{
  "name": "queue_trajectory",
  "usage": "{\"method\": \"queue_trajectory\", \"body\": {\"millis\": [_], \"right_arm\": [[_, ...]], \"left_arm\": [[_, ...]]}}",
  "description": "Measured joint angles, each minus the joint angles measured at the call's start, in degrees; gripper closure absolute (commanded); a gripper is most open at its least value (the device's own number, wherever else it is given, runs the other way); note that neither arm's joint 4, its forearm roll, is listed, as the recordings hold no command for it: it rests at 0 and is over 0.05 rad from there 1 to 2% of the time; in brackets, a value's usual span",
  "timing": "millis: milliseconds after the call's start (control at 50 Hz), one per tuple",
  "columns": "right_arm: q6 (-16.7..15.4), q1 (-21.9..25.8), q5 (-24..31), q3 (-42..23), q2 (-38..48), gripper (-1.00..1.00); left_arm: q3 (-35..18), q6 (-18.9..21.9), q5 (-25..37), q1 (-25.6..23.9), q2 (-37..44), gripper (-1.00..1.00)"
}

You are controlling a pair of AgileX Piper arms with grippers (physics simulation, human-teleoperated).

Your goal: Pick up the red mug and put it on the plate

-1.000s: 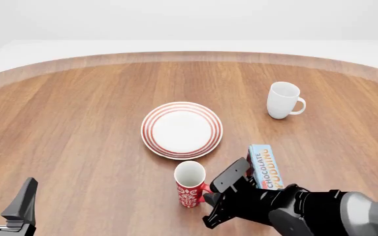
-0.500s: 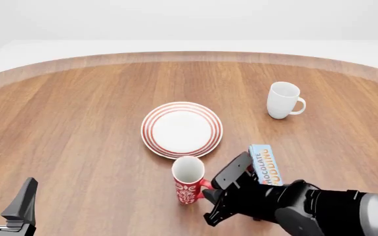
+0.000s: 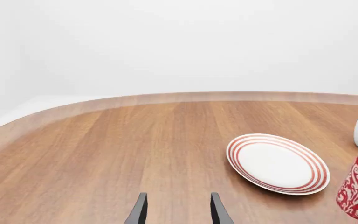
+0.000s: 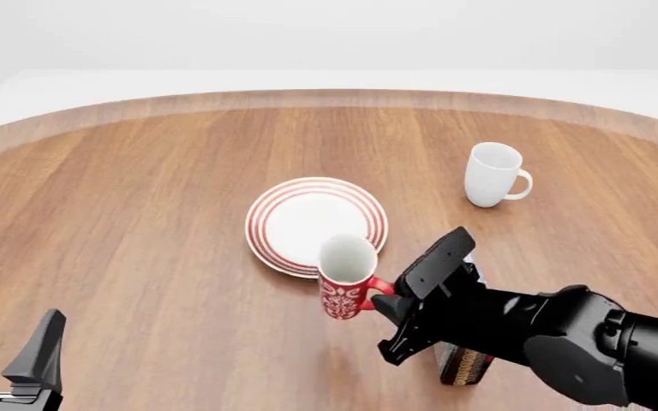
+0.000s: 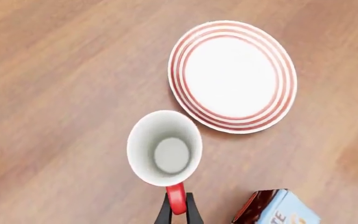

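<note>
Simulated tabletop scene — round wooden table (image 4: pixel 134 214), featureless white backdrop, no room furnishings — rendered look.

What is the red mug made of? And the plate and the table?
The red mug looks like glazed ceramic: smooth white inside, printed red-and-white pattern outside. The plate seems to be ceramic too, with a plain white face and painted red rings, though it could be plastic. The table looks like wood or wood veneer: brown grain streaks and a soft satin sheen.
</note>
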Motion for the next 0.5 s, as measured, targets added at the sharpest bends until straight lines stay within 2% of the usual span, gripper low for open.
{"method": "queue_trajectory", "body": {"millis": [260,500], "right_arm": [[-1.9,-1.6,2.5,-4.0,-1.9,1.0],[-3.3,-2.8,3.1,-8.7,-0.1,1.0]], "left_arm": [[0.0,0.0,0.0,0.0,0.0,-1.0],[0.0,0.0,0.0,0.0,0.0,-1.0]]}}
